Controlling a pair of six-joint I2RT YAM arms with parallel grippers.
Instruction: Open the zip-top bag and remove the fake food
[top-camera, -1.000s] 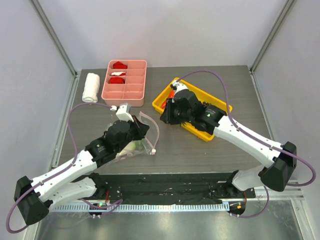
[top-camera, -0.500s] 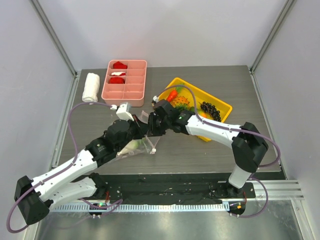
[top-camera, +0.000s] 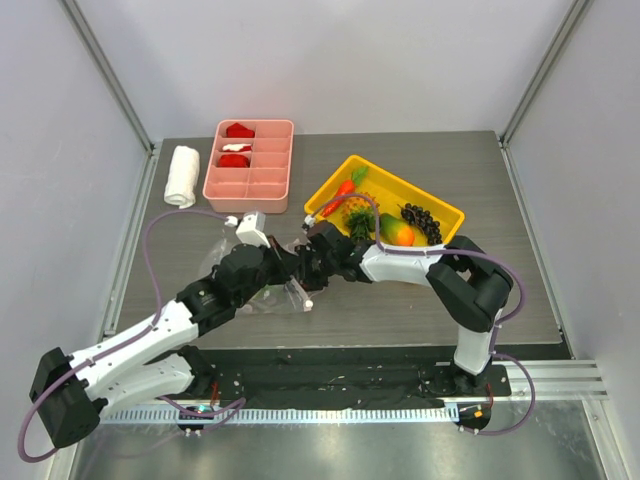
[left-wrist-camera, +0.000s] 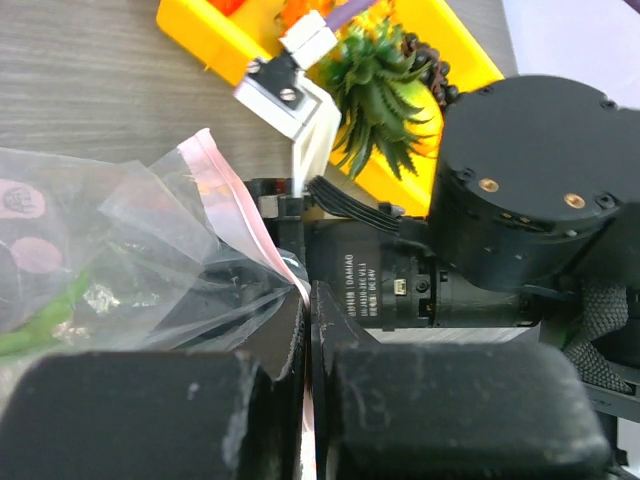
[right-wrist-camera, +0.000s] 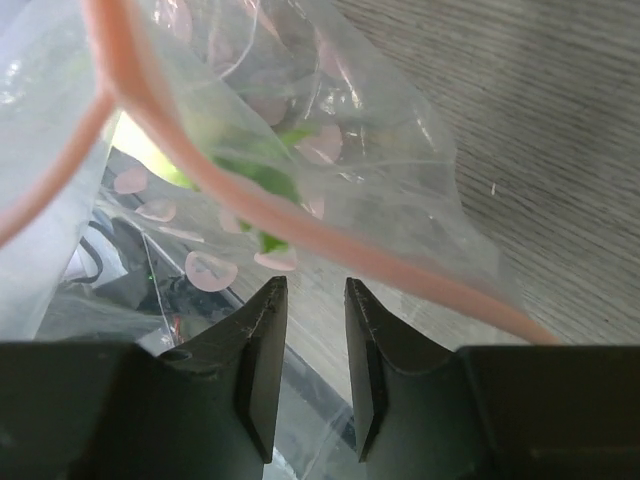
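Right gripper (right-wrist-camera: 315, 288) off yellow tray (top-camera: 415, 187) — now at zip-top bag (left-wrist-camera: 130, 240), jaws slightly parted; left gripper (left-wrist-camera: 308, 320) clenching bag.

One legible marking is present: white lettering on the black motor housing (left-wrist-camera: 385, 290) in the left wrist view, reading "DAMIAO" and "DC 24V" — the remaining line is too small to read. The pink printed spots on the zip-top bag (left-wrist-camera: 120, 250) show no readable characters.
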